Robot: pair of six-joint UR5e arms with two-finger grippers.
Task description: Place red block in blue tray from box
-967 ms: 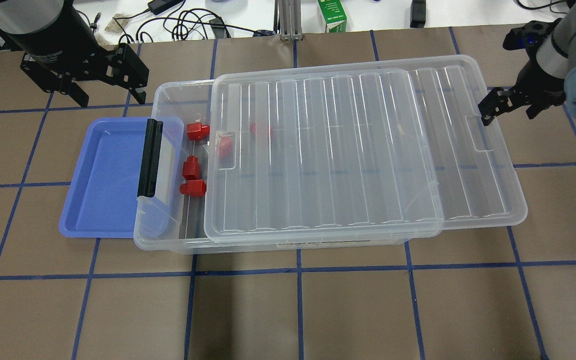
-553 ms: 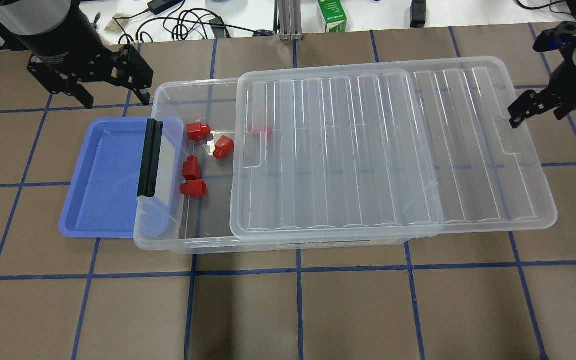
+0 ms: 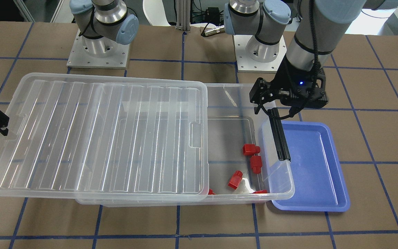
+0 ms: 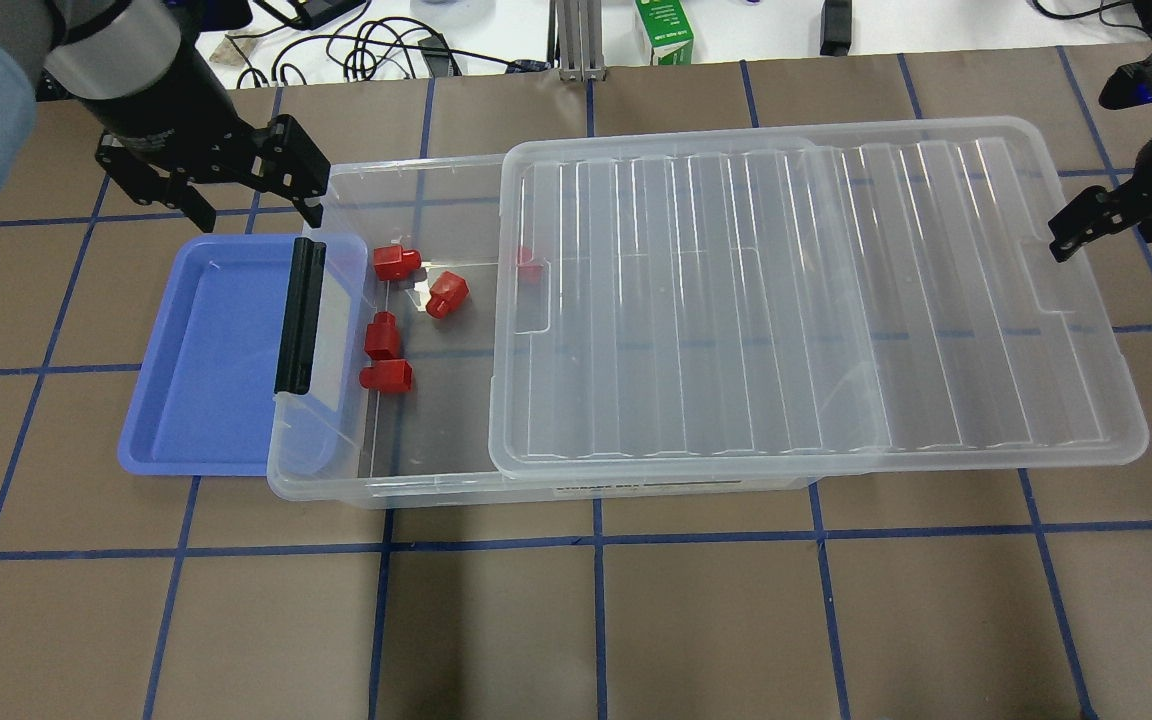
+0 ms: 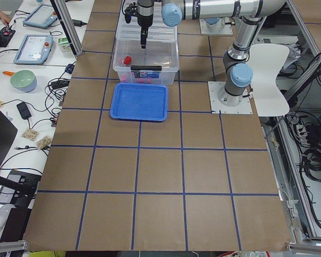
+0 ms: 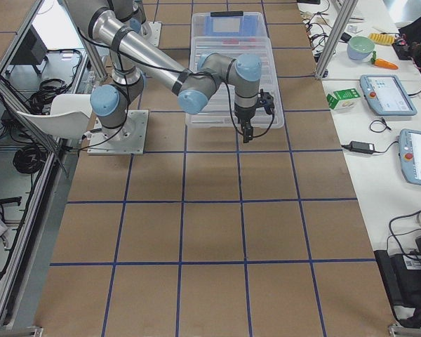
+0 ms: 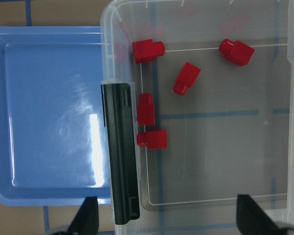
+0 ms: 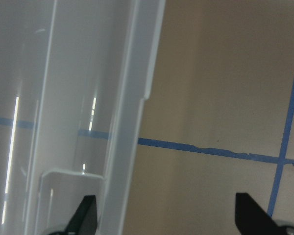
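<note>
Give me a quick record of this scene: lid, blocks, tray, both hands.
lid: on the box, offset toward the right arm; the end with the latch is uncovered
blocks: five red, four in the box's uncovered end, one under the lid's edge
tray: empty, beside the latch end
left hand: open, empty, above the box's latch-end corner
right hand: open, empty, just past the lid's far edge
</note>
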